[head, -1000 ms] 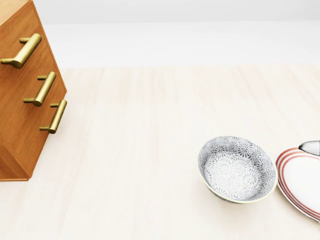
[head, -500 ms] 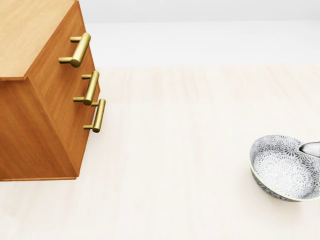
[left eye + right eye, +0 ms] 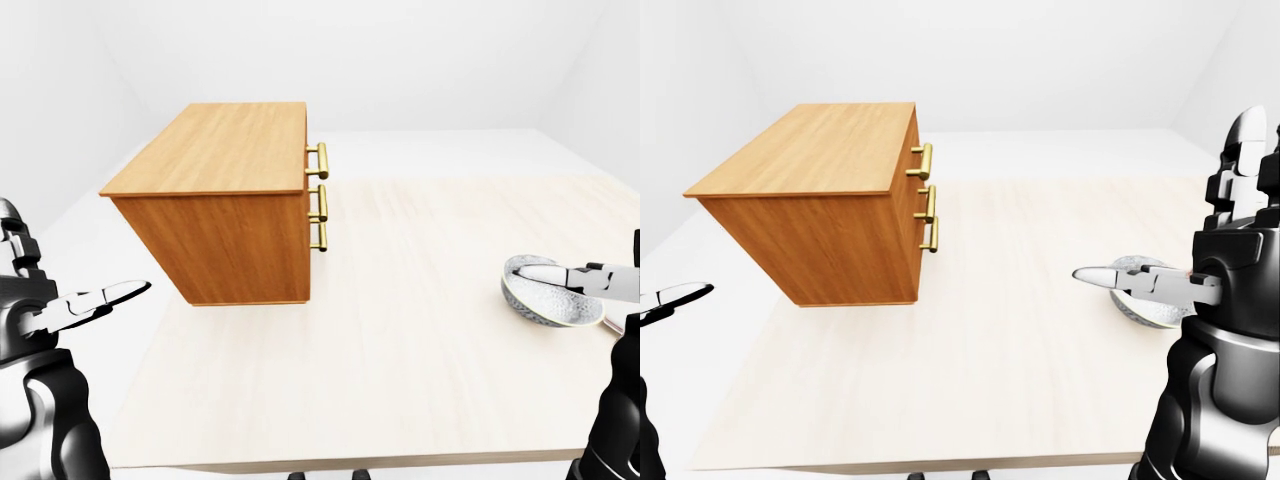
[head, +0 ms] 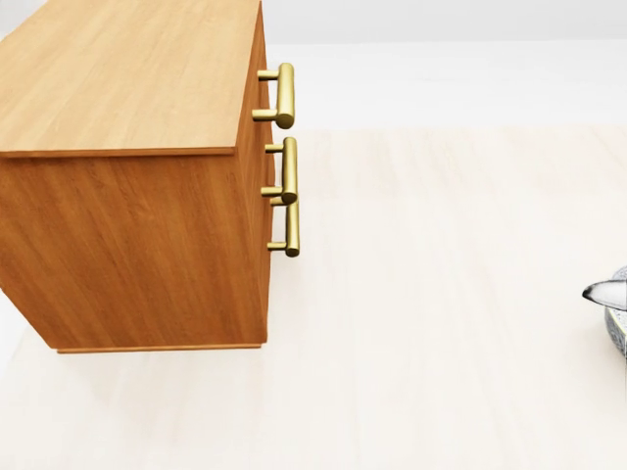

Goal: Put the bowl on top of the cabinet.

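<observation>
The grey patterned bowl (image 3: 552, 303) rests on the pale wooden table (image 3: 380, 380) at the right edge of the left-eye view. In the head view only a sliver of the bowl (image 4: 620, 331) shows. My right hand (image 3: 1102, 273) hovers open over the bowl's near rim with straight fingers that hold nothing. The wooden cabinet (image 3: 225, 200), with three brass handles (image 3: 319, 196) on its right face, stands at the table's upper left, and its flat top (image 4: 127, 78) is bare. My left hand (image 3: 120, 294) hangs open at the left, off the table's edge and below the cabinet.
A thin pale plate rim (image 3: 608, 322) peeks out just right of the bowl. Bare tabletop stretches between cabinet and bowl. White floor and walls surround the table, whose near edge (image 3: 350, 465) runs along the bottom.
The camera has swung left: the cabinet slid from the left edge towards the centre of the head view. The bowl drifted out to the right edge and the plate left the view.
</observation>
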